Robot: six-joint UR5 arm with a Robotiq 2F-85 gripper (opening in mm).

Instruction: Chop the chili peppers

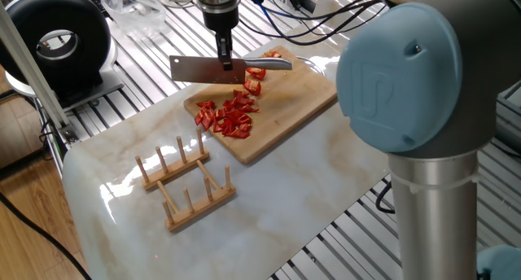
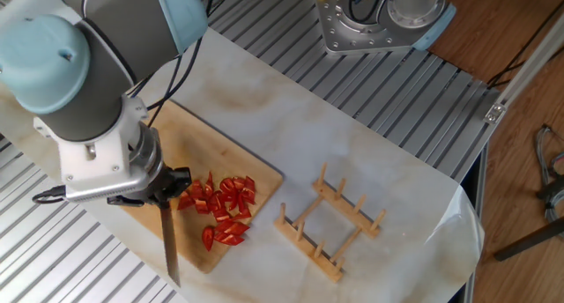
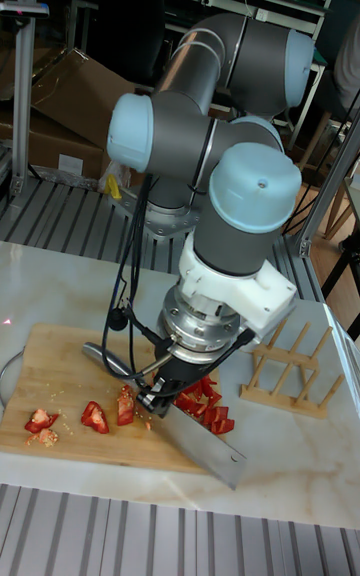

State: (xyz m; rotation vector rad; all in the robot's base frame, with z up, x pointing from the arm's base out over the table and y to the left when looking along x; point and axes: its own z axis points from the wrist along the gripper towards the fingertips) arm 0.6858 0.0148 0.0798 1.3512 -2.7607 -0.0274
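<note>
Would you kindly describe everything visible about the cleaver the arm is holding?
The cleaver has a broad rectangular steel blade and a rounded metal handle. The gripper is shut on it near where blade meets handle. It is held edge down, raised above the wooden cutting board, over the chopped chili peppers, not touching them.

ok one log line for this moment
gripper: shut on knife | knife: raised above board | chili peppers: mostly chopped, piled on board | rack: untouched
</note>
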